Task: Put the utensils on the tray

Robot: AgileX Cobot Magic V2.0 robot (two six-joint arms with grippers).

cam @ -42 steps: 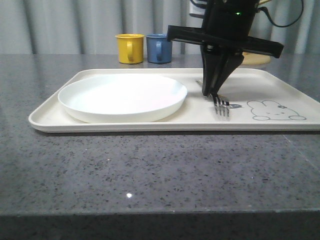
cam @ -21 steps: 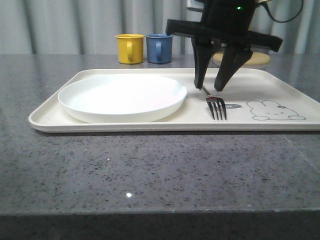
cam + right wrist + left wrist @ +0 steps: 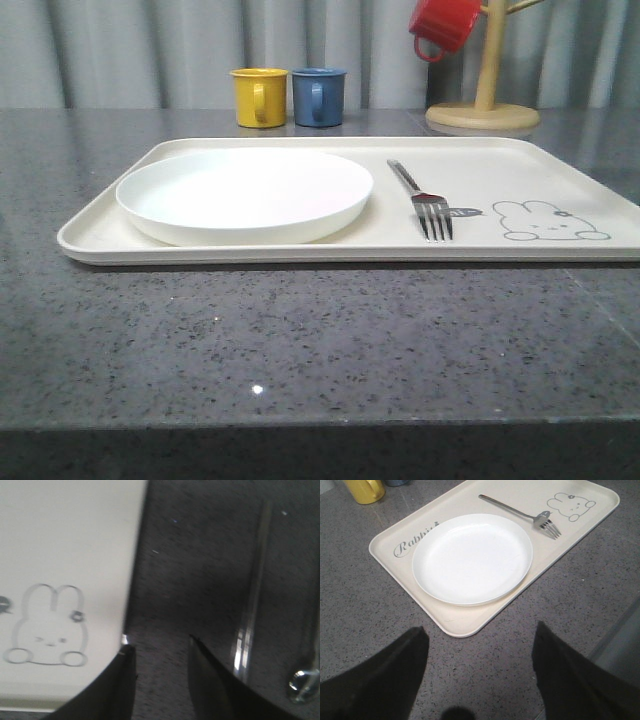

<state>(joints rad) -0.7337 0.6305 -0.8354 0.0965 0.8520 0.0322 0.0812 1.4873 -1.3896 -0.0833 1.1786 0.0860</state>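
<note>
The cream tray (image 3: 560, 165) holds a round white plate (image 3: 245, 190) on its left half. A silver fork (image 3: 425, 200) lies flat on the tray between the plate and the rabbit drawing. My left gripper (image 3: 480, 627) hangs open over the bare table, just off a tray (image 3: 465, 625) corner, with the plate (image 3: 472, 557) and fork (image 3: 520, 515) beyond it. My right gripper (image 3: 161, 644) is open and empty over the table, beside the tray's (image 3: 75, 530) rabbit edge. Metal chopsticks (image 3: 252, 600) lie on the table close beside it. A blurred metal piece with a rounded end (image 3: 301, 685), maybe the spoon, lies past them.
A yellow cup (image 3: 260, 96) and a blue cup (image 3: 319, 96) stand behind the tray. A wooden mug tree (image 3: 485, 100) with a red cup (image 3: 444, 24) stands at the back right. Dark speckled table (image 3: 300, 350) stretches in front of the tray.
The right gripper opened and let go of the fork, which now lies flat on the tray. It then left the front view and now hangs past the tray's right edge.
</note>
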